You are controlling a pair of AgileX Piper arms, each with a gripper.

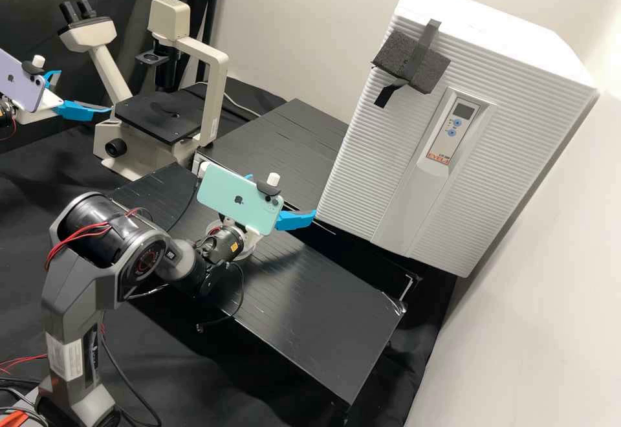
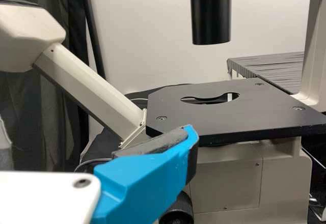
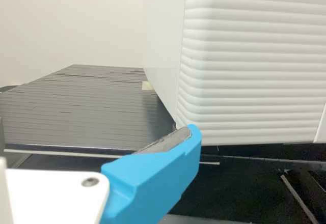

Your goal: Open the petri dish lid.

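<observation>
Petri dish (image 1: 248, 253) (1) on bench (image 1: 323, 297), mostly hidden behind R wrist. L tool (image 1: 84, 90) & R tool (image 1: 283, 195) both wide open, empty. High view: 2 phones (image 1: 223, 189); R wrist view: 1 pale tab (image 3: 147, 86).

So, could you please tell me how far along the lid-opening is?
Done: nothing that I can confirm. In hand: nothing apparent; the left end effector is open near the microscope, the right end effector open near the white cabinet. Remaining, probably: gripping the lid and lifting it off.
</observation>
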